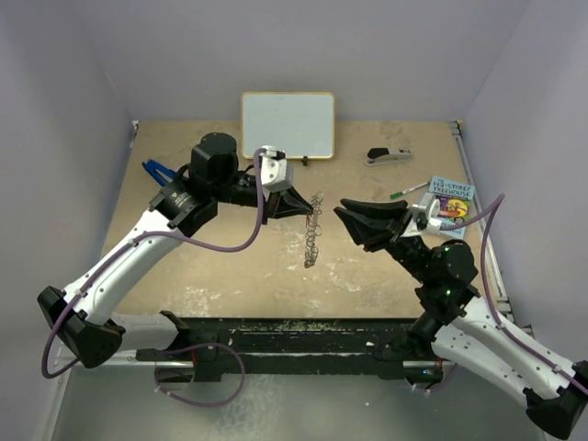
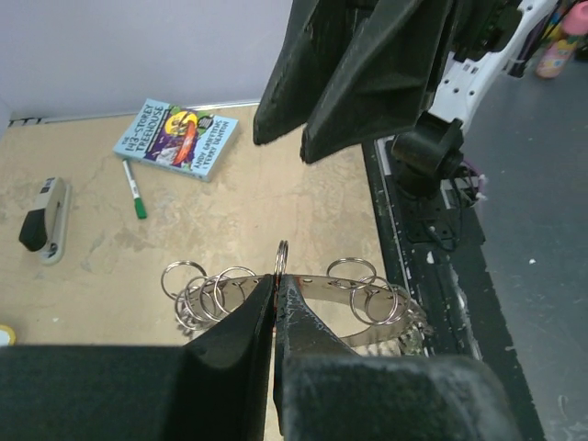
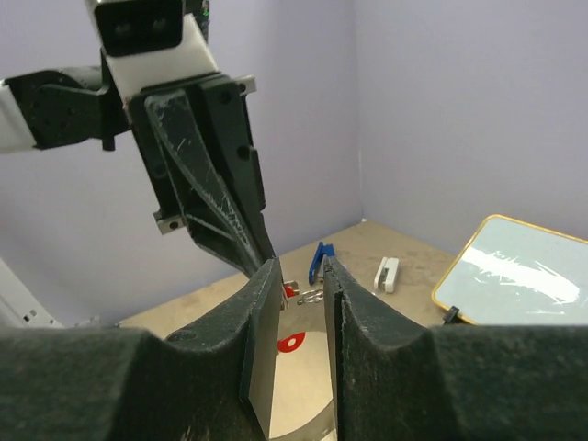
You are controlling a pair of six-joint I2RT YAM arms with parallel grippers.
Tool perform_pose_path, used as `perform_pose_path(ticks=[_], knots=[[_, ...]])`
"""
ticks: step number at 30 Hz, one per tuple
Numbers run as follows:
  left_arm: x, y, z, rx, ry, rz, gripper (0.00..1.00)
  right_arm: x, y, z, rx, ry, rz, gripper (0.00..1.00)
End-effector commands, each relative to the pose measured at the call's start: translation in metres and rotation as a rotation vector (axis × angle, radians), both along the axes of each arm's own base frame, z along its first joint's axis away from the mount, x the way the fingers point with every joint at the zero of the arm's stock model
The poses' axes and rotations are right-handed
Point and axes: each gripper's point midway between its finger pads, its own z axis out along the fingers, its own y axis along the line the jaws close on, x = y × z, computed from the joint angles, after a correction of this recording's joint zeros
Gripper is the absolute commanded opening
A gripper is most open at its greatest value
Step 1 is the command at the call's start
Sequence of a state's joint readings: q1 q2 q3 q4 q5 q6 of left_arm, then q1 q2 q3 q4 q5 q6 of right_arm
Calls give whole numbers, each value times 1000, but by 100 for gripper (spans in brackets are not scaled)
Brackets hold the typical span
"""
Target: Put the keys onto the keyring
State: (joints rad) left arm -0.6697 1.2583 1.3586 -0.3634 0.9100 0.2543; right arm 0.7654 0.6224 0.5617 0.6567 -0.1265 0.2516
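The keyring [image 1: 314,234] hangs edge-on above the table middle, a flat grey band with small split rings round its rim [image 2: 349,299]. My left gripper [image 1: 308,209] is shut on its upper rim, and in the left wrist view the jaws [image 2: 277,280] pinch the band beside a split ring. A red key head [image 3: 288,288] shows right by the left fingertips; I cannot tell whether it is gripped or hanging. My right gripper [image 1: 338,213] points at the ring from the right, its fingers [image 3: 300,266] a narrow gap apart and empty. Mostly bare table top shows through that gap.
A whiteboard [image 1: 288,124] lies at the back. A stapler [image 1: 389,156], a green-tipped pen [image 1: 402,193] and a book [image 1: 450,207] lie at the right. A blue tool [image 1: 158,171] lies at the left. The black rail [image 1: 303,335] runs along the near edge.
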Motion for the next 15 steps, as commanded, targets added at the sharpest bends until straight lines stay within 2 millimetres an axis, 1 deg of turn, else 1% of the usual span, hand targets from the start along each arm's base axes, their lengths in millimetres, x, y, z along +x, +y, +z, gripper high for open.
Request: perform_pose_path(ticks=[1,6,10,13,15], knots=[[-15,-3,37,-73,34,-78,3,-12,5,14,-2,-88,53,31],[-18,-8,44,-86,104,-105,3,-10,8,14,19,-106,58,34],[-17,-10,47,-91,129,-109,3,-7,16,16,16,-113,74,35],[-16,-11,48,-92,133,-107,3,-7,18,19,28,-124,83,35],[-16,-12,49,-95,138,-106,3,-6,19,17,22,-122,84,33]])
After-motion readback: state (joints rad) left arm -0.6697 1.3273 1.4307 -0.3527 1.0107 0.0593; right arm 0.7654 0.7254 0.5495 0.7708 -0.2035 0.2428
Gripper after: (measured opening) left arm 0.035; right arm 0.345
